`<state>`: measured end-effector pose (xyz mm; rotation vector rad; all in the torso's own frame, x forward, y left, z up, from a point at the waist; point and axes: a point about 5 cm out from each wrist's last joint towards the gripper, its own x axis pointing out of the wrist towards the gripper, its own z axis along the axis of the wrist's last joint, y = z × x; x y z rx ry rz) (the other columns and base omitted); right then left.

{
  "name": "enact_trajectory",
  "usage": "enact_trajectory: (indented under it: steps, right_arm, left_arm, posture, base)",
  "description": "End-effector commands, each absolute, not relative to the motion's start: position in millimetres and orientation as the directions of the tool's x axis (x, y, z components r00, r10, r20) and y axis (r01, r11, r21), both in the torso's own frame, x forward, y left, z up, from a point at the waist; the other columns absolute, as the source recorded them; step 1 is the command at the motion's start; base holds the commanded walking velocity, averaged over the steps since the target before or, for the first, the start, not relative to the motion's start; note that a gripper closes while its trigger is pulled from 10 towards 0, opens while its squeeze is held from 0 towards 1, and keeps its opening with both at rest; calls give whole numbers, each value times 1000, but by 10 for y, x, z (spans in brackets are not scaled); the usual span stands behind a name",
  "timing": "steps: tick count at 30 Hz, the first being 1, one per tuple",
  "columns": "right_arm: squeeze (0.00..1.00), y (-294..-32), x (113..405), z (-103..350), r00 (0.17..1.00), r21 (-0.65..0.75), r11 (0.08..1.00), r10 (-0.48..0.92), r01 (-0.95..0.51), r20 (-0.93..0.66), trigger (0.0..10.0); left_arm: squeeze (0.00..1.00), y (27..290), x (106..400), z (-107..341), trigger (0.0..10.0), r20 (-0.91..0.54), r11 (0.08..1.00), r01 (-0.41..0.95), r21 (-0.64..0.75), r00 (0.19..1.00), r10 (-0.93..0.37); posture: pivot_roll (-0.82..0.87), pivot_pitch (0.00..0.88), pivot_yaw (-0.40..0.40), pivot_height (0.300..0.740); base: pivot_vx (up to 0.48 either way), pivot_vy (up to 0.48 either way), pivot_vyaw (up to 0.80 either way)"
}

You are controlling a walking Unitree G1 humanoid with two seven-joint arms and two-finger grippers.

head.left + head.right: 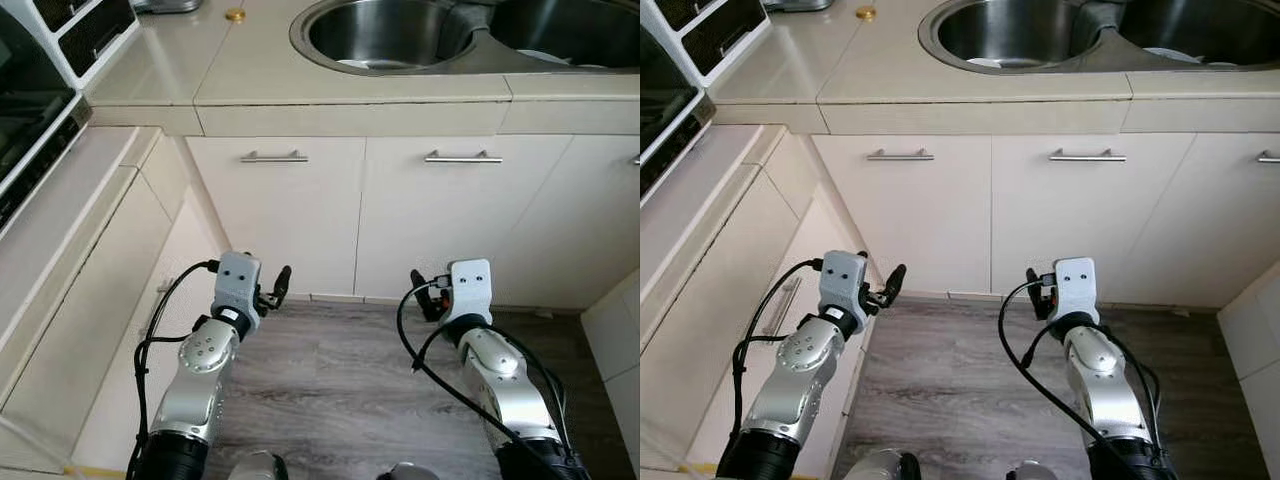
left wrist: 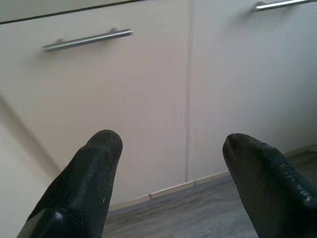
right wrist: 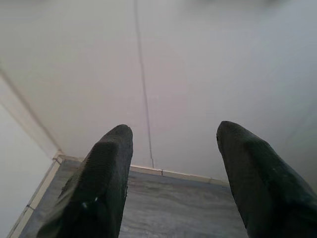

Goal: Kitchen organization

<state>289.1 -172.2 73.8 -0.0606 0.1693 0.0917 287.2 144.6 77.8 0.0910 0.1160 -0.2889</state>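
I stand before cream kitchen base cabinets under a beige counter [image 1: 260, 70] that holds a steel double sink [image 1: 385, 35]. My left gripper [image 2: 171, 163] is held low in front of the left cabinet door [image 1: 280, 215], open, with nothing between its fingers. My right gripper [image 3: 173, 158] hangs low before the middle cabinet door [image 1: 450, 215], also open and empty. Both doors are closed, each with a horizontal steel handle [image 1: 273, 157] near its top edge; the middle one's handle [image 1: 462, 158] sits level with it. Both arms are apart from the doors.
A small gold cap [image 1: 235, 15] lies on the counter at the back left. A dark oven front [image 1: 30, 130] and a side run of cabinets [image 1: 90, 300] close in my left. Grey wood floor [image 1: 340, 390] lies below; a tiled wall [image 1: 615, 340] stands at right.
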Motion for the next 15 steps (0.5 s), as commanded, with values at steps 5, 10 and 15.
enact_trajectory:
  steps: [5,10,15]
  right_arm:
    - [0,-1713,2871,716,981,-39,995,89,-97,-172,10000]
    - [0,-1713,2865,710,981,-36,995,88,-96,-171,10000]
    - [0,-1715,2860,705,981,-35,995,88,-96,-172,10000]
  left_arm:
    - [0,1452,2854,742,10000,-145,954,292,64,949,-280]
    - [0,1451,2849,738,10000,-143,954,292,64,949,-281]
    - [0,1448,2846,733,10000,-144,954,293,63,949,-282]
  posture:
    - [-89,76,48,740]
    - [-89,73,47,740]
    - [-90,70,46,740]
  base:
    - [0,0,-160]
    - [0,0,0]
    - [0,0,0]
